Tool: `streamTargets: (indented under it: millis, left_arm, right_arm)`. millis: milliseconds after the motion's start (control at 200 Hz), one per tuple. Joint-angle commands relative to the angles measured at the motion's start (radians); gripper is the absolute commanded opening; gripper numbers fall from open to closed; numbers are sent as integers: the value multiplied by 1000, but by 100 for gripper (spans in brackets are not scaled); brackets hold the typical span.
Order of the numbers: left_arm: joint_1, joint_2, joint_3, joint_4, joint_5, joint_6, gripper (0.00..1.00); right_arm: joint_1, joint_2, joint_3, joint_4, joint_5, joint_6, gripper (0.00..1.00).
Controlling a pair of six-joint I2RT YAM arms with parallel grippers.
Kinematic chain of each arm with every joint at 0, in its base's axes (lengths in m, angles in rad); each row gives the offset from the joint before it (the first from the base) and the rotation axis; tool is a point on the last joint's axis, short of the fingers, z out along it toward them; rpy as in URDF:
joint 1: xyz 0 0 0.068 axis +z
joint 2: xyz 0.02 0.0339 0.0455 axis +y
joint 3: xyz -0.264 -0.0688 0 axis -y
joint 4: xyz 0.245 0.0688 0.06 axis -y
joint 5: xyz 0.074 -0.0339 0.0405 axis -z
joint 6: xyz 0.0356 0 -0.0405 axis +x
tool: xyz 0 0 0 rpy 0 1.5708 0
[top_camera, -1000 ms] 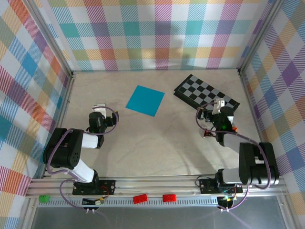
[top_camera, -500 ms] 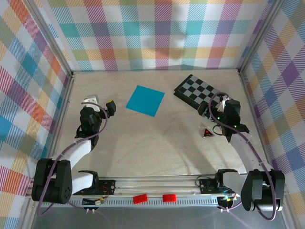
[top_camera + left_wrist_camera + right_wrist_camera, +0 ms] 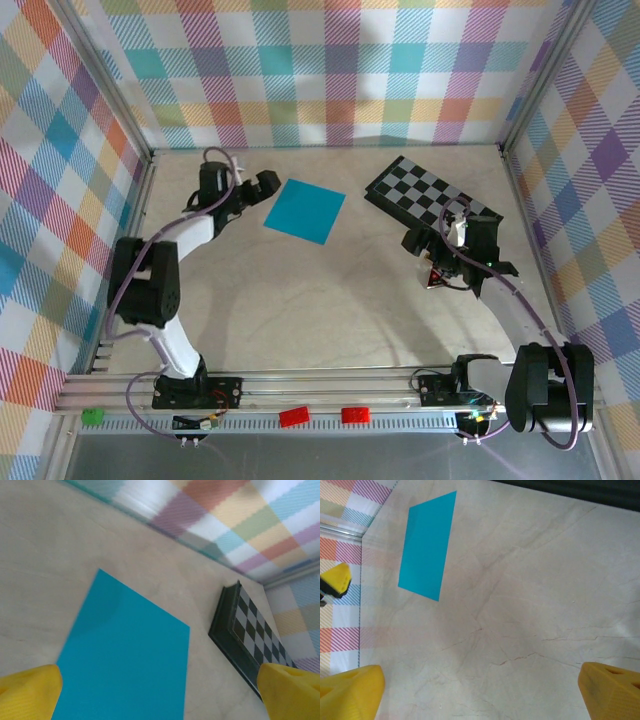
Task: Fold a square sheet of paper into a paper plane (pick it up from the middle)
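The square sheet of paper [image 3: 305, 211] lies flat and unfolded on the far middle of the table [image 3: 300, 310], where it lay a second ago.

The left gripper [image 3: 253, 192] stands with its jaws spread wide and nothing between them. A second ago it was already out over the left middle of the table; it has since reached further forward and to the right and now sits just beside the sheet's left corner, apart from it. In the left wrist view its yellow fingertips [image 3: 30, 690] frame the sheet, and the checkered board [image 3: 432, 195] lies beyond, to the right.

The right gripper [image 3: 424, 257] is also wide open and empty. It has turned from its earlier pose to face left across the table, just nearer than the board. The board has not moved.

In the left wrist view the sheet's near edge is cut off by the bottom of the picture, and the board runs out at the right. A small red triangular piece [image 3: 436, 279] beside the right gripper is partly covered by it. Neither gripper touches the table.
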Motion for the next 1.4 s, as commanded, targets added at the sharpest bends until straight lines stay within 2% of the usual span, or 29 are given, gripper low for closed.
streamTargets:
  millis: [0, 355, 470, 575, 680, 805, 920, 1035, 1165, 1310, 1395]
  left_arm:
    - [-64, 118, 143, -197, 49, 20, 100]
    - [-160, 459, 552, -448, -11, 60, 100]
    - [-174, 507, 606, -536, -44, 72, 100]
    - [-178, 498, 577, -565, -53, 69, 100]
    - [-185, 449, 497, -578, -76, 68, 100]
    - [-200, 349, 327, -554, -101, 43, 100]
    - [-227, 222, 121, -458, -128, -12, 100]
    - [-267, 87, -85, -352, -161, -104, 100]
    - [-328, -83, -284, -261, -241, -193, 100]
    - [-383, -247, -419, -246, -327, -263, 100]
    - [-423, -335, -489, -229, -380, -318, 100]
  right_arm:
    - [-1, 12, 45, -47, -22, 4, 99]
    - [-2, 48, 108, -163, 45, 43, 99]
    - [-1, 43, 116, -186, 61, 43, 99]
    - [-1, 36, 127, -208, 70, 44, 99]
    - [0, 25, 130, -236, 86, 55, 99]
    - [-2, 10, 121, -268, 87, 68, 99]
    - [-1, -4, 110, -308, 89, 69, 99]
    - [-3, -20, 117, -334, 66, -11, 99]
    - [-7, -37, 67, -239, 0, 19, 99]
    - [-7, -30, 38, -170, -44, 133, 99]
    - [-6, -28, 22, -146, -114, 148, 99]
